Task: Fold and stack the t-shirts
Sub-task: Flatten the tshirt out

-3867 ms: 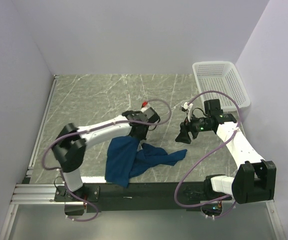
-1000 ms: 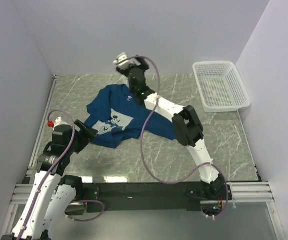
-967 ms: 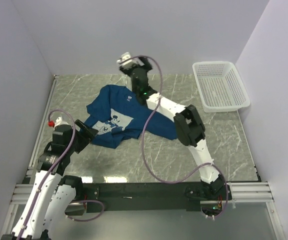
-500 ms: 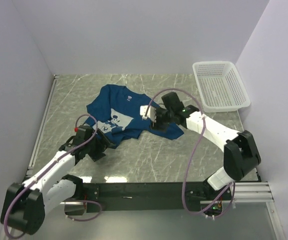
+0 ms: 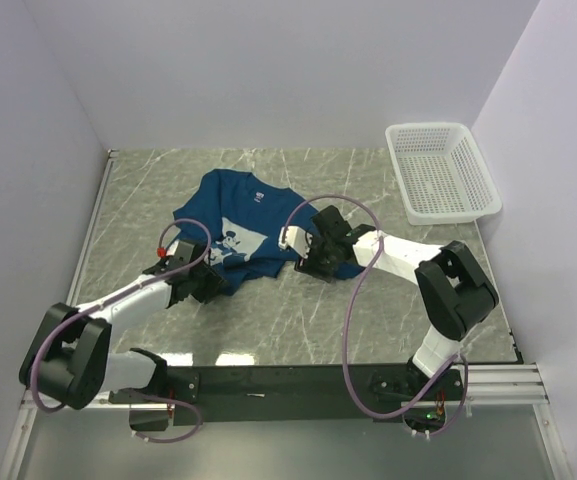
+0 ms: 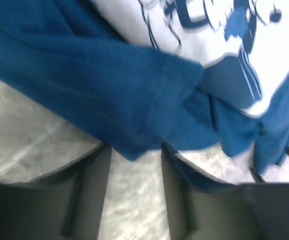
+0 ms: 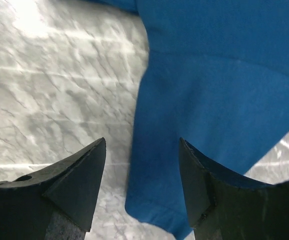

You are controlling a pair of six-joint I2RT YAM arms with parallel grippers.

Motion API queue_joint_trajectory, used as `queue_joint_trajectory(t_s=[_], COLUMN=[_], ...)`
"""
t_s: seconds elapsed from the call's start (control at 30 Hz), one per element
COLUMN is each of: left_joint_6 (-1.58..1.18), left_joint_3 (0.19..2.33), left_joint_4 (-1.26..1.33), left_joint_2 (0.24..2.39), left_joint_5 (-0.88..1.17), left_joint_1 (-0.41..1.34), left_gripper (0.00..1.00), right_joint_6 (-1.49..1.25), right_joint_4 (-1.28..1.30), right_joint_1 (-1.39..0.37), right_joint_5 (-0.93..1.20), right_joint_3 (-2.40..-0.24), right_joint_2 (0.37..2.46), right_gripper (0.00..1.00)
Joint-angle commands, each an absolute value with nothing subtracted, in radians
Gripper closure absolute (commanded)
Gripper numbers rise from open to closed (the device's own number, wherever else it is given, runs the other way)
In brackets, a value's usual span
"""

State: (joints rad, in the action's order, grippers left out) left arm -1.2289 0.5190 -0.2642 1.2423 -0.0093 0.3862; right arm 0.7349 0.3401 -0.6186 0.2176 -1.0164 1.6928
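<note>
The blue t-shirt (image 5: pixel 236 198) lies spread, rumpled, on the marble table, its pale print (image 5: pixel 231 241) facing up. My left gripper (image 5: pixel 206 284) is low at the shirt's near-left edge. In the left wrist view it (image 6: pixel 135 162) is open, with a corner of blue cloth (image 6: pixel 109 95) just reaching between the fingers and the print (image 6: pixel 219 35) beyond. My right gripper (image 5: pixel 310 262) is at the shirt's near-right edge. In the right wrist view it (image 7: pixel 141 145) is open, straddling a blue sleeve (image 7: pixel 184 150) that lies flat on the table.
A white mesh basket (image 5: pixel 473 165) stands at the back right corner. Pale walls close in the left, back and right. A metal rail (image 5: pixel 88 240) runs along the table's left edge. Bare marble (image 5: pixel 388 320) lies near the front.
The left gripper has moved in from the left to the shirt's near-left edge. The right gripper came back from the collar to the near-right sleeve. The shirt has stayed spread in place.
</note>
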Motion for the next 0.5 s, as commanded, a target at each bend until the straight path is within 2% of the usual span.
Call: queue_joint_trajectory(t_s=[0.0,0.07,0.1,0.13,0.23,0.3,0.33,0.37,0.4,0.47], left_joint_6=[-1.203,-1.164,-1.152,-1.134,-1.100,-1.082,-1.066,-1.054,-1.034,-1.016], left_joint_3=[0.568,0.584,0.589,0.600,0.629,0.652,0.673,0.678,0.687,0.695], left_joint_4=[-0.256,-0.285,-0.294,-0.311,-0.400,-0.502,-0.532,-0.563,-0.613,-0.678], left_joint_2=[1.285,1.313,1.315,1.295,1.167,1.086,1.012,0.979,0.919,0.850], left_joint_5=[-0.126,-0.155,-0.164,-0.166,-0.195,-0.207,-0.196,-0.169,-0.078,-0.031], left_joint_1=[0.393,0.393,0.393,0.393,0.393,0.390,0.382,0.370,0.321,0.276], left_gripper=[0.65,0.80,0.96,0.99,0.99,1.00,1.00,0.99,1.00,1.00], right_joint_6=[0.713,0.729,0.726,0.724,0.713,0.721,0.744,0.765,0.817,0.869], right_joint_4=[0.359,0.380,0.385,0.387,0.383,0.412,0.449,0.465,0.504,0.560], right_joint_1=[-0.618,-0.614,-0.604,-0.598,-0.574,-0.558,-0.542,-0.529,-0.496,-0.439], right_joint_5=[0.160,0.153,0.140,0.135,0.106,0.112,0.123,0.136,0.170,0.239], right_joint_3=[-1.014,-1.017,-1.016,-1.019,-1.019,-1.028,-1.026,-1.000,-0.982,-0.924], right_joint_2=[1.686,1.704,1.712,1.727,1.750,1.756,1.750,1.709,1.674,1.493], right_gripper=[0.34,0.35,0.36,0.37,0.50,0.82,0.93,1.00,1.00,1.00])
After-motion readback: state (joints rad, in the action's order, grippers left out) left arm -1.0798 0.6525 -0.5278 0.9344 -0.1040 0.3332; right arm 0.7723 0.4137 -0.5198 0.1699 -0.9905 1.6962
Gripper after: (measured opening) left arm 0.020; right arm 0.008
